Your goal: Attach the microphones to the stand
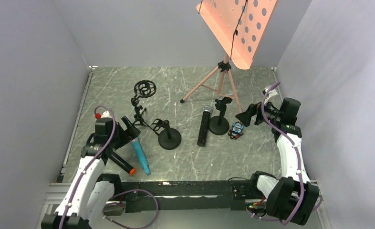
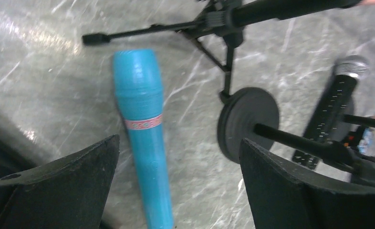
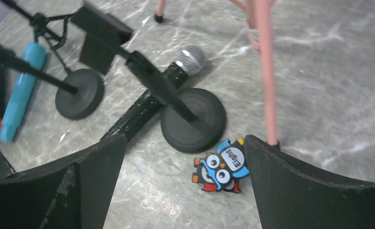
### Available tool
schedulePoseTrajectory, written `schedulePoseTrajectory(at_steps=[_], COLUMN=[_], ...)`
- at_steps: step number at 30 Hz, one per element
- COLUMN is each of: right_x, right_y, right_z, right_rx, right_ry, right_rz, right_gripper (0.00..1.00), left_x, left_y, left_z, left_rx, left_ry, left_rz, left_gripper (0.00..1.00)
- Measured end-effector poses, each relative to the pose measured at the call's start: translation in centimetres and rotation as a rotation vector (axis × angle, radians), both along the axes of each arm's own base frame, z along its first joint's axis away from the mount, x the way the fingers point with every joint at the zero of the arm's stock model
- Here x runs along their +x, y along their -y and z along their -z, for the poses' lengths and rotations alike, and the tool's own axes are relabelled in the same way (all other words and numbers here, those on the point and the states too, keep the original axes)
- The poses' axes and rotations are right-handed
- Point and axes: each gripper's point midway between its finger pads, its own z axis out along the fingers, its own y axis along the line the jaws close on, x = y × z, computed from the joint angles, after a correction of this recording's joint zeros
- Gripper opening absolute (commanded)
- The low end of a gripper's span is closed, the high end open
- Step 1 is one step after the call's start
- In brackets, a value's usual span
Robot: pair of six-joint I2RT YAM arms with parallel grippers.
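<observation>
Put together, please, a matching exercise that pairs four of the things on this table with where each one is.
Things
1. teal-blue microphone
2. silver-headed microphone
3. toy figure
4. music stand

Places
a. upright on pink legs at the far side of the table
b. lying between the two round stand bases
c. lying ahead of the open left gripper
d. lying by a pink leg's foot, ahead of the open right gripper

Pairs: 1-c, 2-b, 3-d, 4-a
</observation>
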Motion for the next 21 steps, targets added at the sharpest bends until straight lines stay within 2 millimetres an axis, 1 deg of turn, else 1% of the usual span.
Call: schedulePoseTrajectory(at_steps=[2, 5, 10, 14, 16, 19, 21], right_x=[-0.6, -1.2, -1.7, -1.8, -1.8, -1.9, -1.9], right_y=[-0.9, -1.7, -1.9, -1.9, -1.9, -1.9, -1.9], right_z=[0.1, 0.4, 0.9, 1.0, 1.0, 1.0, 1.1], right_rx=[-0.017, -0.040, -0.062, -0.072, -0.074, -0.075, -0.076], right_ry=[0.022, 0.037, 0.035, 0.038, 0.037, 0.036, 0.035], right_rz=[-0.070, -0.132, -0.163, -0.170, -0.171, -0.172, -0.173], right_gripper=[1.00, 1.00, 1.00, 1.00, 1.00, 1.00, 1.00], left_x=[-0.3, -0.6, -0.5, -0.6, -0.7, -1.0, -1.1], left_y=[-0.1, -0.2, 0.0, 0.2, 0.4, 0.9, 1.2], left_z=[1.3, 2.3, 3.1, 4.7, 5.5, 6.6, 7.0], left_rx=[0.012, 0.035, 0.078, 0.112, 0.123, 0.148, 0.161], left_ry=[-0.063, -0.112, -0.160, -0.222, -0.252, -0.294, -0.310], left_rz=[-0.006, -0.006, 0.005, 0.013, 0.016, 0.027, 0.035], left_gripper=[0.99, 0.98, 0.94, 0.88, 0.87, 0.81, 0.72])
